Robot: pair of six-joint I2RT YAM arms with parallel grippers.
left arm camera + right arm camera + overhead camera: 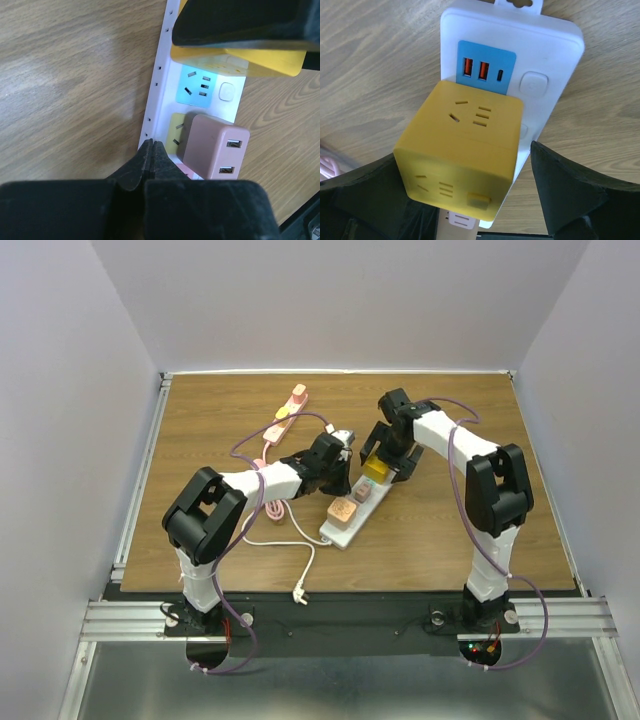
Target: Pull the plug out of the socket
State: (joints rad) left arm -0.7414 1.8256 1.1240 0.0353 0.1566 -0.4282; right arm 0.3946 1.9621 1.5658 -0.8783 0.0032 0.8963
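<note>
The socket is a long white power strip [341,531] lying diagonally mid-table. A yellow cube plug [377,468] sits on its far end, beside the blue USB face [486,66]. My right gripper [465,155] is open and straddles the cube [462,150]. Its left finger is against the cube and its right finger [570,185] stands a gap away. My left gripper [151,144] is shut and empty, its tips pressed on the strip's white edge [159,85] beside a pink USB adapter [212,145]. A teal outlet [196,86] lies bare between adapter and cube [265,59].
An orange-brown adapter [343,512] is plugged in nearer the strip's near end. The strip's thin white cord ends in a loose plug [300,592] near the front edge. A pink power strip [283,418] with its cord lies at the back left.
</note>
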